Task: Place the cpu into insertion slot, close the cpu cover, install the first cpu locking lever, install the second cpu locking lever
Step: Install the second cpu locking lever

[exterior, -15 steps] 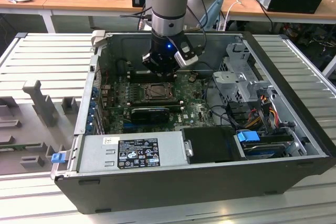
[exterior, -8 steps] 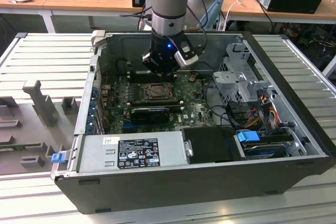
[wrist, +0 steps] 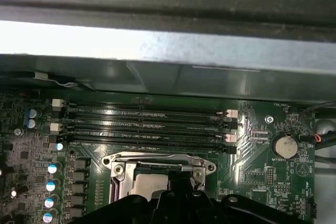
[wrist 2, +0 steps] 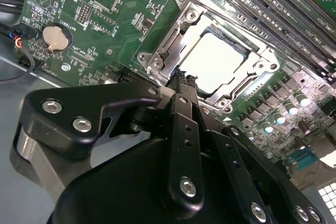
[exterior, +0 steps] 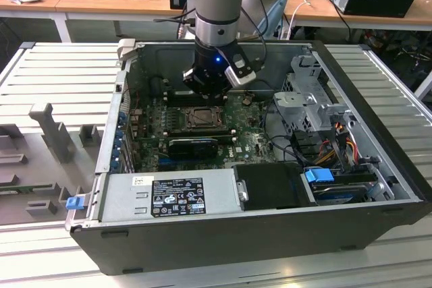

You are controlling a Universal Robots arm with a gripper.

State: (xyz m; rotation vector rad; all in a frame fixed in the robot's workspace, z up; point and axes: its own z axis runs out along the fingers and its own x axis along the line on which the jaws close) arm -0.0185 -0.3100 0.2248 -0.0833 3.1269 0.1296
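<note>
Bright light is shining on the cpu in the second wrist view, making its top glow almost white. A white glare band is lying across the case wall in the first wrist view. The gripper is looking dark and slightly blurry up close.

The flat square cpu shows a pale silver-grey metal top inside its dull silver frame. The circuit board is green with fine white markings, and the gripper is black.
</note>
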